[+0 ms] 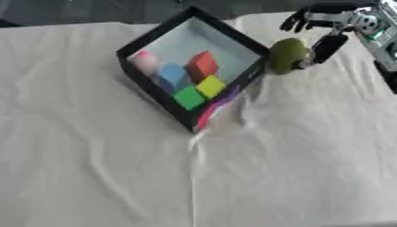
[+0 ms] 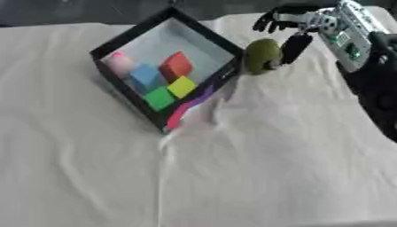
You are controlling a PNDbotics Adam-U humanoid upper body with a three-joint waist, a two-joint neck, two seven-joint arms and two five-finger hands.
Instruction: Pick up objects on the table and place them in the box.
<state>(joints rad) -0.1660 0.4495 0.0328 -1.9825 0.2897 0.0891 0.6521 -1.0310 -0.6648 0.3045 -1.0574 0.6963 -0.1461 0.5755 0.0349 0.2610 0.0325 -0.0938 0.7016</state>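
The box [image 1: 194,66] sits on the cloth-covered table [image 1: 271,177], toward the far side, turned corner-on. Inside it lie four blocks [image 1: 186,77] and a round pink object — clustered toward the near corner, some touching. A rounded object [image 1: 288,55] stands just beside the box's right wall, outside it. The right hand [image 1: 325,31] is behind and to the right of that object — its thumb close against it.

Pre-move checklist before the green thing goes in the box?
1. Right robot hand at the olive-green object: ok, thumb against its side.
2. Object clear of the table: cannot tell.
3. Object over the box opening: not ok, it sits outside the right wall.
4. Room inside: ok, red, blue, yellow and green blocks and a round pink object fill the lower part only.
5. Left robot hand: not in view.
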